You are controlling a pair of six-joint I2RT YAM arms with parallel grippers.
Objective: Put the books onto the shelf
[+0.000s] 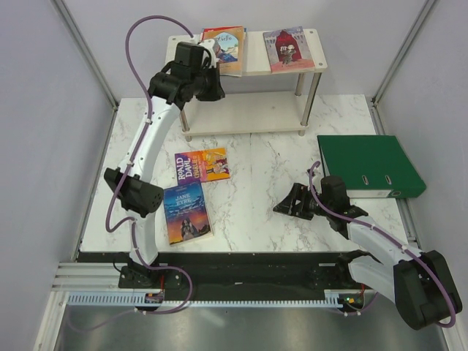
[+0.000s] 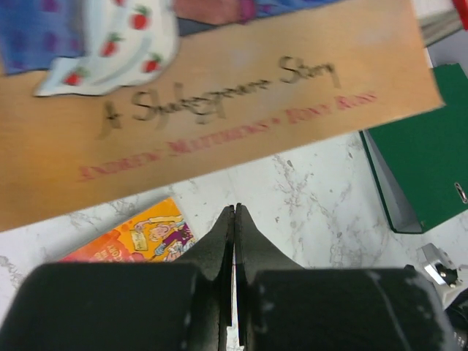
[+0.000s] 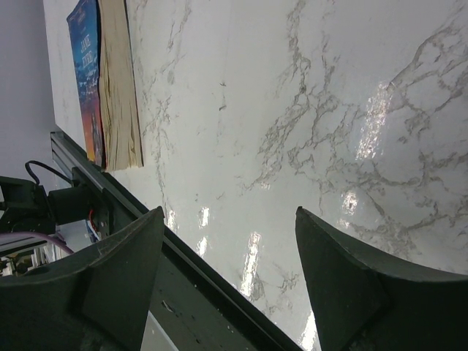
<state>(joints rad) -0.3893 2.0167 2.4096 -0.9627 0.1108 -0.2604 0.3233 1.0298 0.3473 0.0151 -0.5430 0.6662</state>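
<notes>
The shelf point(image 1: 252, 64) stands at the back of the table. On its top board lie a tan-covered book point(image 1: 224, 48) and a red-covered book point(image 1: 289, 48). My left gripper point(image 1: 217, 85) is shut and empty, just in front of and below the tan book point(image 2: 219, 102), which overhangs the board's front edge. A yellow-purple Roald Dahl book point(image 1: 202, 164) point(image 2: 131, 238) and a dark blue Jane Eyre book point(image 1: 186, 212) point(image 3: 110, 80) lie flat on the table. My right gripper point(image 1: 289, 201) point(image 3: 230, 219) rests low over the marble, open and empty, pointing towards the Jane Eyre book.
A large green ring binder point(image 1: 369, 167) point(image 2: 431, 153) lies at the table's right side, just behind the right arm. The shelf's lower board point(image 1: 245, 115) holds nothing. Bare marble point(image 1: 256, 183) separates the two table books from the right gripper.
</notes>
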